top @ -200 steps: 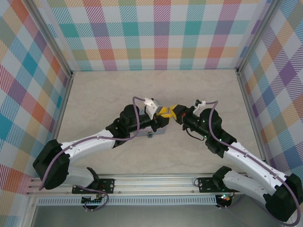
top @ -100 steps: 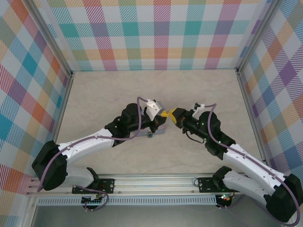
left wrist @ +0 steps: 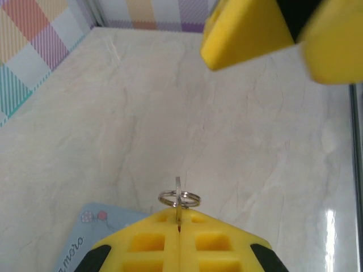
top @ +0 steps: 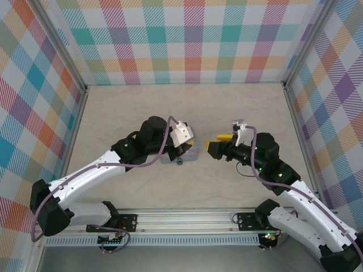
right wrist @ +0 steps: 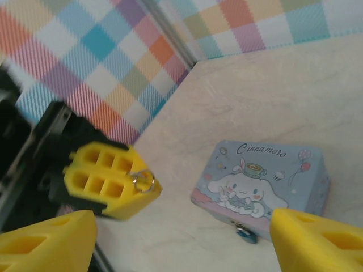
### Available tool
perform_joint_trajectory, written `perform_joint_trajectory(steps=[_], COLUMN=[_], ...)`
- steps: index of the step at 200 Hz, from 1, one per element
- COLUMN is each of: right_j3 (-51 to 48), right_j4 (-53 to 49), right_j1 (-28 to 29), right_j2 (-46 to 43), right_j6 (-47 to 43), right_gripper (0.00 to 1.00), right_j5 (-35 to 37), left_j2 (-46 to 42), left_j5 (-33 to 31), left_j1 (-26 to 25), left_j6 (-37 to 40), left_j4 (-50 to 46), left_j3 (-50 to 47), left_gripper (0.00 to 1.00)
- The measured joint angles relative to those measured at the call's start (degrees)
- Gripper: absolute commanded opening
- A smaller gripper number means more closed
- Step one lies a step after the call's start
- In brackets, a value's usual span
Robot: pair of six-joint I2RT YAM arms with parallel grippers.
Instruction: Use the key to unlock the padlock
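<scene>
My left gripper [left wrist: 179, 215] is shut on the key [left wrist: 179, 195]. Only the key's thin edge and its silver ring [right wrist: 143, 181] stick out past the yellow fingertips. The tiny padlock [right wrist: 245, 232], blue-teal with a thin silver shackle, hangs on the front of the pale blue cartoon tin [right wrist: 266, 175]. From above, the padlock [top: 179, 162] sits at the tin's [top: 182, 156] near edge. The left gripper [top: 191, 143] hovers over the tin's far right corner. My right gripper [top: 218, 144] is open and apart from it to the right, its yellow fingers [right wrist: 317, 238] spread wide with nothing between them.
Pale marble-patterned tabletop [top: 142, 107] stretches around the tin. Checkered walls with metal rails [top: 295, 113] close in the left, back and right sides. The right gripper's fingers [left wrist: 244, 28] hang to the right of the left gripper.
The two grippers were together above the tin. The right one has pulled away to the right and now stands open; the left one has drawn back slightly, with the key in it.
</scene>
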Motion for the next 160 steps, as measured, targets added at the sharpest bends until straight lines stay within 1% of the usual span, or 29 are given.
perform_joint_trajectory(steps=[23, 37, 62, 75, 109, 160], right_j3=[0.09, 0.09, 0.37, 1.25, 3.41, 3.43], right_j4=[-4.22, -6.03, -7.78, -8.33, -6.84, 0.68], right_j1=[0.00, 0.00, 0.00, 0.00, 0.00, 0.00], right_j2=[-0.42, -0.42, 0.31, 1.84, 6.86, 12.00], right_j6=[-17.40, -26.18, -38.01, -42.25, -47.78, -47.52], right_gripper=[0.82, 0.83, 0.83, 0.78, 0.65, 0.51], right_j5=[-5.66, -8.24, -11.41, -12.74, -14.93, -17.51], left_j2=[0.61, 0.94, 1.40, 1.81, 3.10, 3.21], left_j5=[0.33, 0.42, 1.18, 1.29, 1.22, 1.20], left_j1=[0.00, 0.00, 0.00, 0.00, 0.00, 0.00], left_j6=[3.41, 4.94, 6.99, 7.72, 9.20, 10.38], left_j4=[-5.62, -7.78, -10.29, -11.72, -14.58, -16.87], left_j3=[3.08, 4.42, 5.57, 6.19, 7.76, 8.15], left_gripper=[0.00, 0.00, 0.00, 0.00, 0.00, 0.00])
